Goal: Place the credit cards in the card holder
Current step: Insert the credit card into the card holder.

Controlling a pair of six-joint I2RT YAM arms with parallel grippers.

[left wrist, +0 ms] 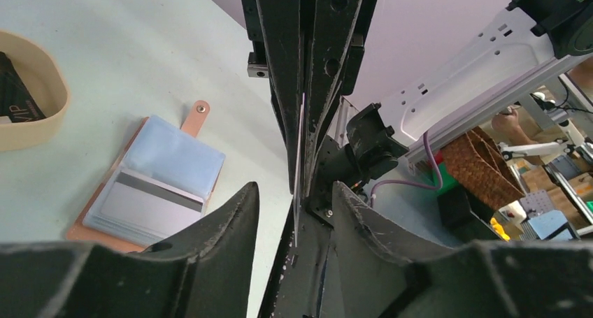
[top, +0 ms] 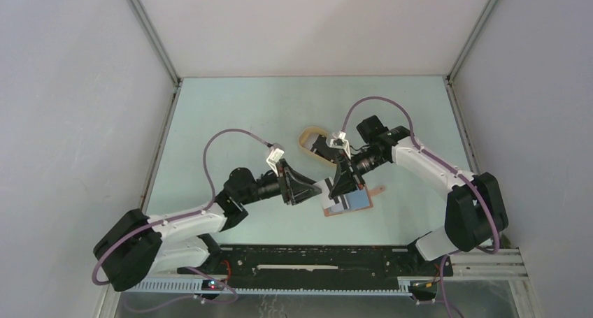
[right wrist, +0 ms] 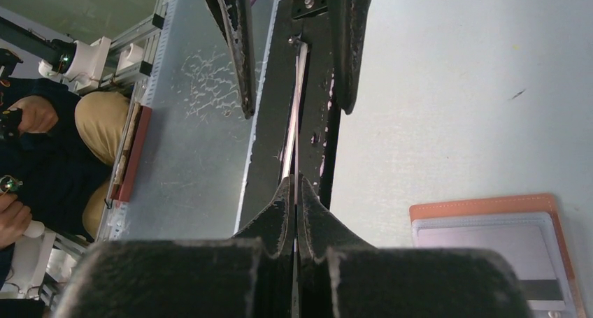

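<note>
**CARD GRIPPED AT FRAME CENTRE**

Right pincer pinches one credit card edge-on; left pincer stands spread around it. Card holder lies open on the bench, just below them. Tray sits above; walls bound three bench edges.

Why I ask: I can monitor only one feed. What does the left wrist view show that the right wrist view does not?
Only the left wrist view: the beige tray with a black card in it, and the snap tab on the wallet. Only the right wrist view: a person at the picture's left edge. Both: the pale card edge-on, pinched by the right gripper with the left gripper open around it, and the open wallet with a striped card in a pocket.
</note>
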